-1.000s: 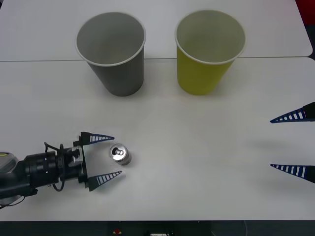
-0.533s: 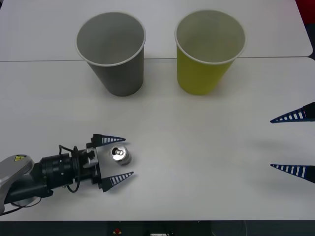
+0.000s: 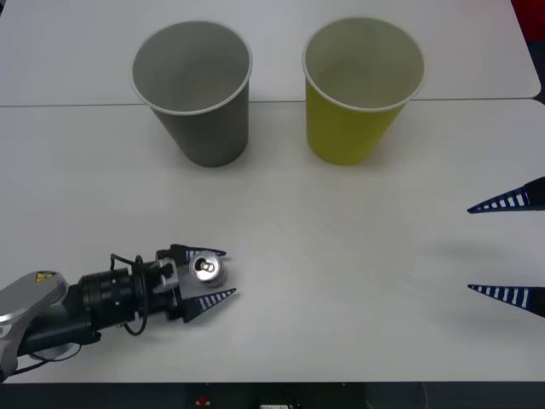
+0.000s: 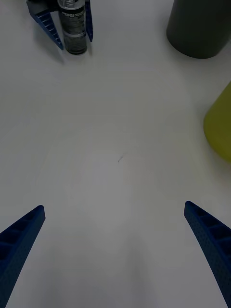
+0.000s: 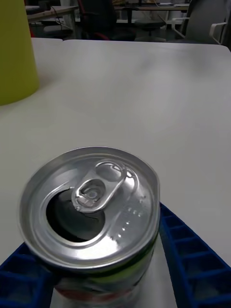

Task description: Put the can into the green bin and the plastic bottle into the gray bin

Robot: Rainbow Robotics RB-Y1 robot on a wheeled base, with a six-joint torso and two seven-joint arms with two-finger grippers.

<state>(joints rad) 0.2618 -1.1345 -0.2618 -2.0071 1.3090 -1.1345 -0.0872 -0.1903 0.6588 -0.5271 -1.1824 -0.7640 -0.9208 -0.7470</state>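
Left end effector (image 3: 207, 277) low over white counter (image 3: 341, 256), blue fingers (image 5: 185, 245) closed in w/ can (image 3: 206, 268) upright btwn them, well short of gray bin (image 3: 197, 94) & green bin (image 3: 362, 89). Right end effector (image 3: 507, 247) spread wide at right edge, holding nothing.

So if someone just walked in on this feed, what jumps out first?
Probably the left gripper low at the table's near left, its blue fingers on either side of the upright silver can. Then the two big bins at the far side: the gray bin to the left of the green bin. The right gripper waits open at the right edge.
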